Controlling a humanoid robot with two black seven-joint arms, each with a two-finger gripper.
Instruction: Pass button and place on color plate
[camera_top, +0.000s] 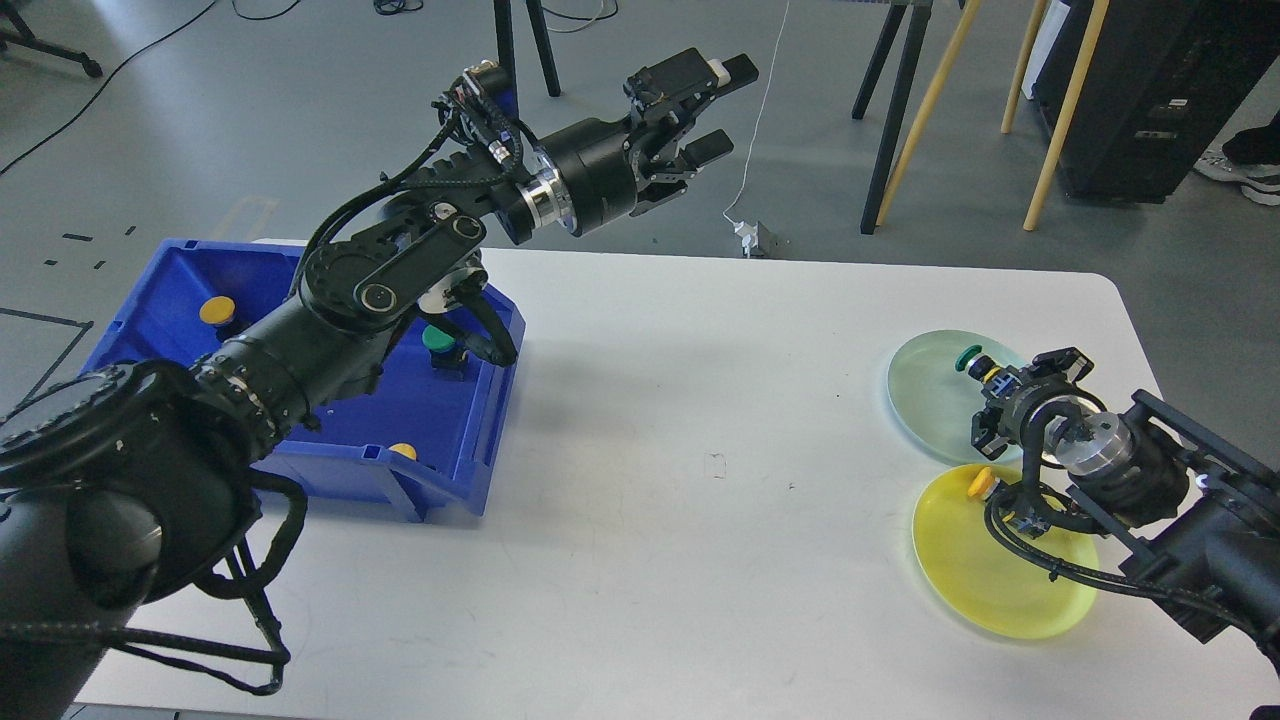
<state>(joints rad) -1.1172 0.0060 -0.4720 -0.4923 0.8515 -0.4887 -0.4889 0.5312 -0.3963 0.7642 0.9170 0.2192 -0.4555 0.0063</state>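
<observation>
My right gripper (990, 380) is shut on a green button (967, 358) and holds it low over the pale green plate (925, 392) at the table's right side. Whether the button touches the plate cannot be told. A yellow plate (985, 585) lies just in front of it, with a yellow button (982, 483) on its far rim. My left gripper (718, 105) is open and empty, raised high above the table's far edge, left of the middle.
A blue bin (445, 490) stands at the table's left side under my left arm. It holds a green button (437, 338) and two yellow buttons (217, 310), (403, 451). Stand legs and wooden poles rise from the floor beyond the table.
</observation>
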